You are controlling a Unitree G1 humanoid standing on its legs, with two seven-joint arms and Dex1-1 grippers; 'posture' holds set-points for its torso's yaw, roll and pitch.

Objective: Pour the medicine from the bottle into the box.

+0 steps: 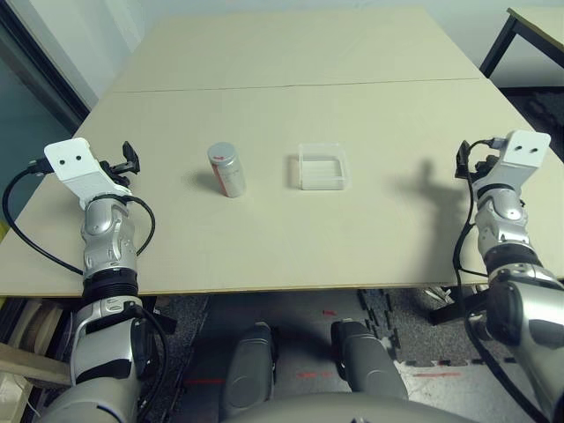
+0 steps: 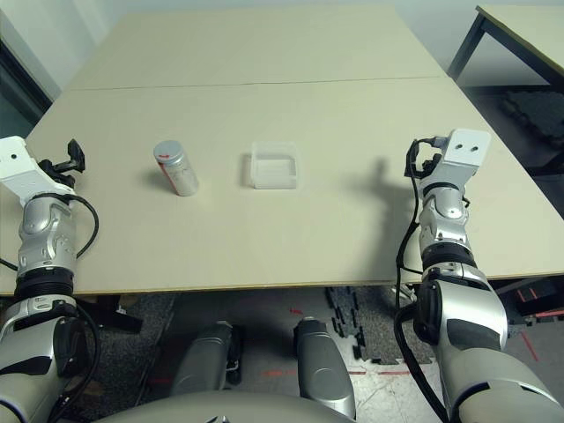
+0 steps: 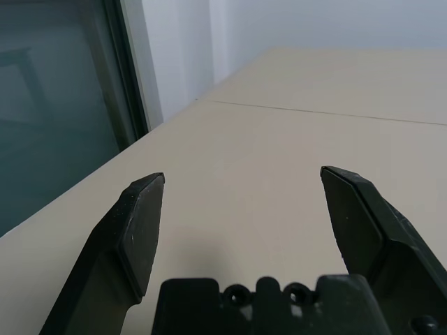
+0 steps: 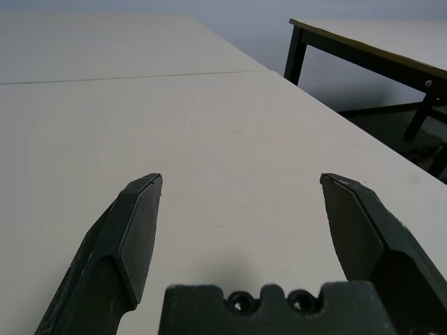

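While both claws (image 3: 242, 171) (image 4: 242, 174) gape empty, bottle (image 1: 227, 169) beside clear box (image 1: 322, 167), second table (image 4: 377, 42) beyond.

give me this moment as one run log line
left gripper: open, empty | right gripper: open, empty | bottle: upright on table, capped | box: on table, right of bottle

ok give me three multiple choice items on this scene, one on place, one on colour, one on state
1. Where is the clear plastic box?
a) robot's left of the bottle
b) robot's right of the bottle
c) on the bottle

2. What colour is the bottle's cap?
a) grey
b) green
c) yellow

3. How is the left hand?
a) shut on the box
b) shut on the bottle
c) open, holding nothing

1 b: the box stands right of it on the tabletop.
2 a: its round top is grey.
3 c: its fingers stand wide apart with nothing between.
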